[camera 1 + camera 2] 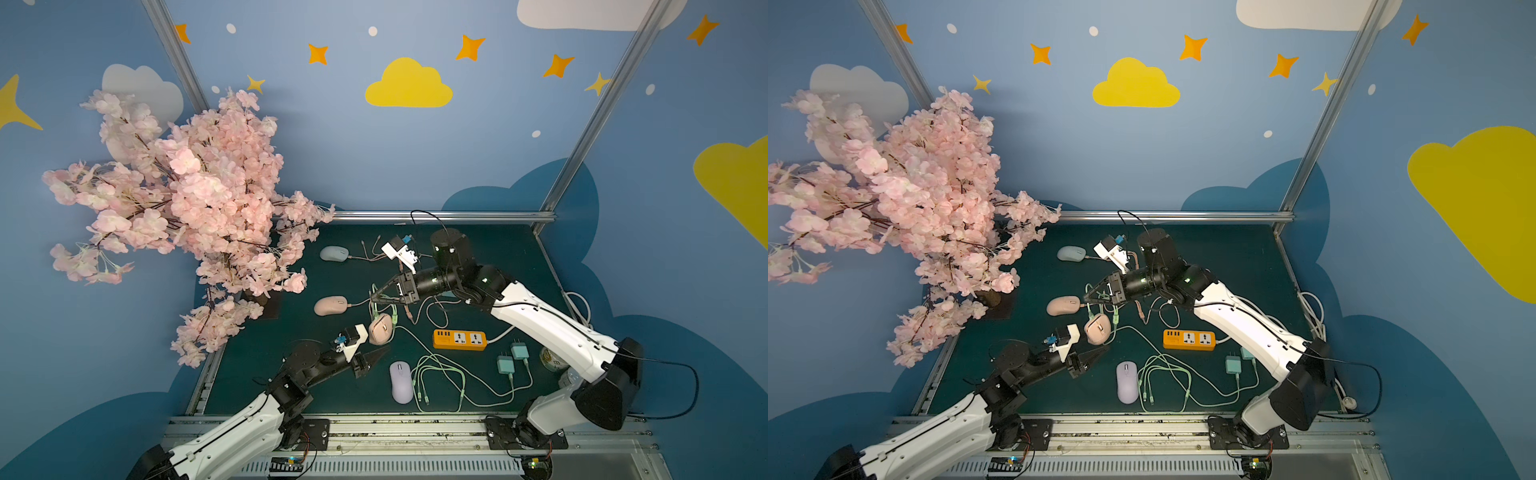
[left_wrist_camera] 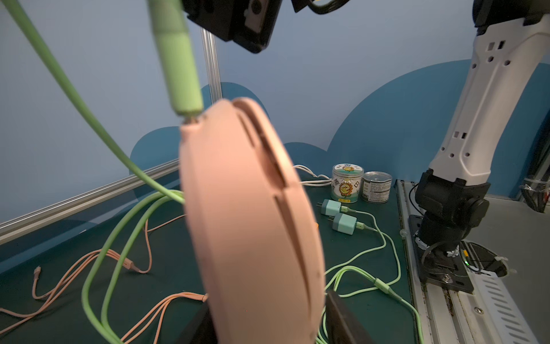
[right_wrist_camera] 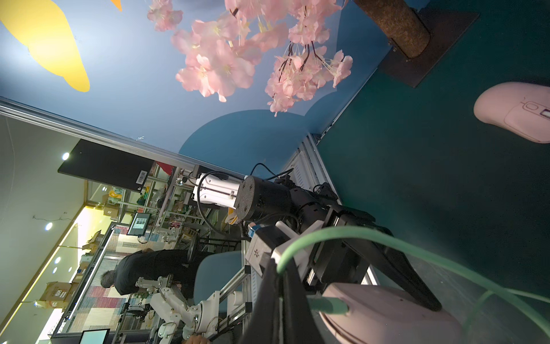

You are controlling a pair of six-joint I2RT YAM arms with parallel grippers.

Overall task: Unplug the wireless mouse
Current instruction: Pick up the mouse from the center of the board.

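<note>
A pink wireless mouse (image 1: 380,328) (image 1: 1097,328) is held on edge above the mat. My left gripper (image 1: 380,344) (image 2: 268,321) is shut on its rear, with one dark finger (image 2: 342,321) showing on each side. A green plug (image 2: 178,74) (image 3: 327,306) sits at the mouse's front port, and a sliver of its metal tip shows. Just above the mouse my right gripper (image 1: 372,297) (image 3: 279,297) is shut on the green cable (image 3: 297,247) behind that plug. The cable's loose loops hang in the air beside the mouse.
Three more mice lie on the mat: grey-blue (image 1: 334,253), pink (image 1: 330,305) and lilac (image 1: 401,382). An orange power strip (image 1: 459,339), two teal chargers (image 1: 511,359) and cans (image 2: 346,186) are at the right. Pink cables (image 2: 89,268) trail about. A blossom tree (image 1: 187,199) overhangs the left.
</note>
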